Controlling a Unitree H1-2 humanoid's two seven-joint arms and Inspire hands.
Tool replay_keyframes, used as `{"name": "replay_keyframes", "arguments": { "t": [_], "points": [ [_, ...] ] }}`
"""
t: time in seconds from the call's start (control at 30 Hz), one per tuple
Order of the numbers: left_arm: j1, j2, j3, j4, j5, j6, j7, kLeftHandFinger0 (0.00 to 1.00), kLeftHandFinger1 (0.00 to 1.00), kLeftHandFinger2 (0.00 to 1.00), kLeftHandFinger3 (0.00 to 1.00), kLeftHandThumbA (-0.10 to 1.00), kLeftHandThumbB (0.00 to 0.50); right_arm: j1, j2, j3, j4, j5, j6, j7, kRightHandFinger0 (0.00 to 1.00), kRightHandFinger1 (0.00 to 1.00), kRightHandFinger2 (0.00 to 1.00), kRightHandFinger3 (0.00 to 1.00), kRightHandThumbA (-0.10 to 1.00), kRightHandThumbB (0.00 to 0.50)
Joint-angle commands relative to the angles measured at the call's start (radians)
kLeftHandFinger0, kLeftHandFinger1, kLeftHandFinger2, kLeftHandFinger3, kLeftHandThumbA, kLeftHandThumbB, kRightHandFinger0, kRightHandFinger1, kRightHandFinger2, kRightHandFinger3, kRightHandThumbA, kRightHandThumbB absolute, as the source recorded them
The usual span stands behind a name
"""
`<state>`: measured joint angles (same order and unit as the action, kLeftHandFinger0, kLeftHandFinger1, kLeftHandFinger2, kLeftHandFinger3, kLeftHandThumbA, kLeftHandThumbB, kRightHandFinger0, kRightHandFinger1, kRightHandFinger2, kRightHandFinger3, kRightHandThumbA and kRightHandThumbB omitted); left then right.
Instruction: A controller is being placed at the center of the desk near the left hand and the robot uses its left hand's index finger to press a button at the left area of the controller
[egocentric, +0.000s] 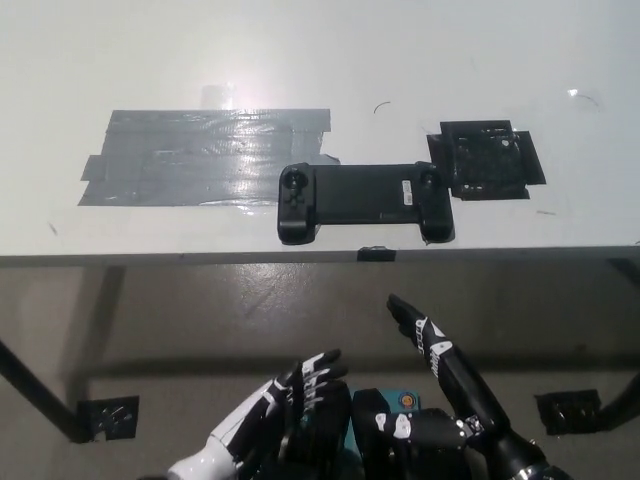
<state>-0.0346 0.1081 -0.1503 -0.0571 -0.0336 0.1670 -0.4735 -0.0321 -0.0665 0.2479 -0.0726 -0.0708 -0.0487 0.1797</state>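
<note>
Worktop (320, 70): white, filling the upper half of the view.
Tape patch (200, 155): grey, at 10 o'clock from the controller, its right end near the left grip.
Controller (362, 200): black, lay flat near the worktop's front edge, about centre; nothing touched it.
Black pad (487, 160): just beside the controller, at 2 o'clock.
Right hand (440, 355): low at 5 o'clock from the controller, fingers released and extended, empty.
Left hand (290, 395): below the worktop at 7 o'clock, well apart from the controller, fingers (322, 365) spread, holding nothing.

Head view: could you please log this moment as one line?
controller: on desk, untouched | left robot hand: low, off desk, open | right robot hand: low, open
</note>
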Motion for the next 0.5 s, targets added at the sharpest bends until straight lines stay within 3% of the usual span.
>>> {"name": "replay_keyframes", "arguments": {
  "t": [0.0,0.13,0.23,0.4,0.47],
  "points": [
    [0.028,-0.026,0.007,0.047,0.455,-0.637,0.615,1.0,1.0,1.0,1.0,1.0,0.292,0.018,0.054,-0.02,-0.014,0.017,-0.136,-0.048,1.0,1.0,1.0,1.0,1.0,0.254],
    [0.017,0.003,-0.041,0.068,0.528,-0.637,0.696,1.0,1.0,1.0,1.0,1.0,0.288,0.014,0.054,-0.024,-0.017,0.015,-0.135,-0.049,1.0,1.0,1.0,1.0,1.0,0.252],
    [0.015,0.007,-0.045,0.075,0.55,-0.637,0.694,1.0,1.0,1.0,1.0,1.0,0.281,0.007,0.055,-0.027,-0.019,0.014,-0.136,-0.052,1.0,1.0,1.0,1.0,0.99,0.248],
    [0.017,-0.016,-0.02,0.09,0.426,-0.637,0.53,1.0,1.0,1.0,1.0,1.0,0.256,0.002,0.051,-0.033,-0.026,0.017,-0.14,-0.052,1.0,1.0,1.0,1.0,1.0,0.231],
    [0.015,-0.022,-0.02,0.094,0.416,-0.637,0.527,1.0,1.0,1.0,1.0,1.0,0.253,0.002,0.05,-0.033,-0.028,0.017,-0.142,-0.052,1.0,1.0,1.0,1.0,1.0,0.233]
  ]
}}
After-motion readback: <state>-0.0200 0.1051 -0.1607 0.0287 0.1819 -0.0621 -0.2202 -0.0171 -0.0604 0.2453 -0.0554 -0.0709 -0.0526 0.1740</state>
